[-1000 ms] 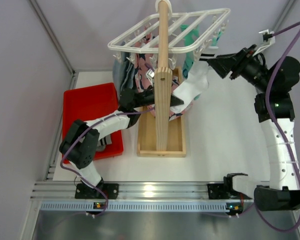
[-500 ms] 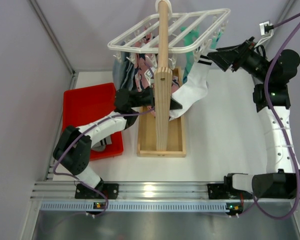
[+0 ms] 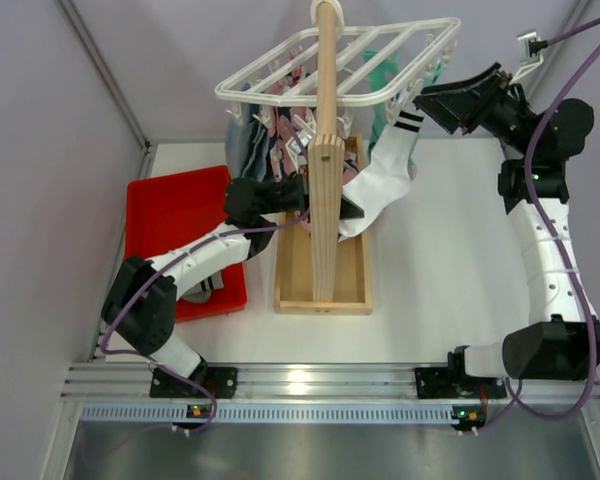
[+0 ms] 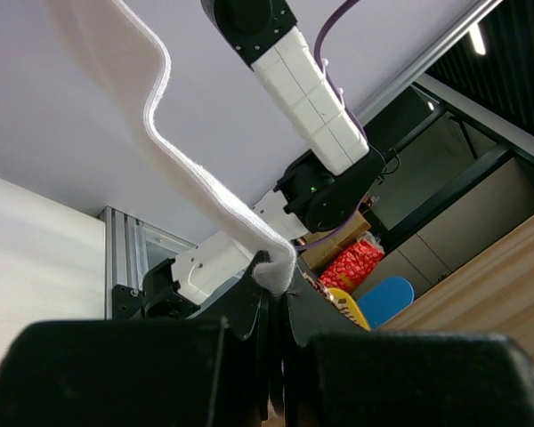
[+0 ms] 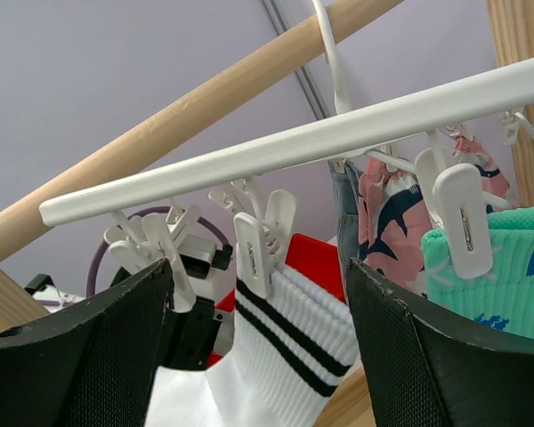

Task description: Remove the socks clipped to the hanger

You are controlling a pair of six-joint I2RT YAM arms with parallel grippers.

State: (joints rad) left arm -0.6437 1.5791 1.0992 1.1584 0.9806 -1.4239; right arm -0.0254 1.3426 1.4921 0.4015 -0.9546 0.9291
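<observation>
White table point(image 3: 450, 270) below. Left gripper point(image 4: 276, 301) pinches the striped sock point(image 3: 388, 170) tight. Right gripper point(image 3: 427, 103) stands wide open, holding nothing, by its clip point(image 5: 265, 238) on the hanger point(image 5: 338, 133).

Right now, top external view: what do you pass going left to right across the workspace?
red tray → wooden post → white striped sock → right gripper

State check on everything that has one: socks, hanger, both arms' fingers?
white striped sock: cuff clipped to hanger, lower end pinched.
teal sock: clipped to hanger.
hanger: hangs from the wooden post.
left gripper: fingers shut on the white striped sock.
right gripper: open, fingers either side of the striped sock's clip.
</observation>
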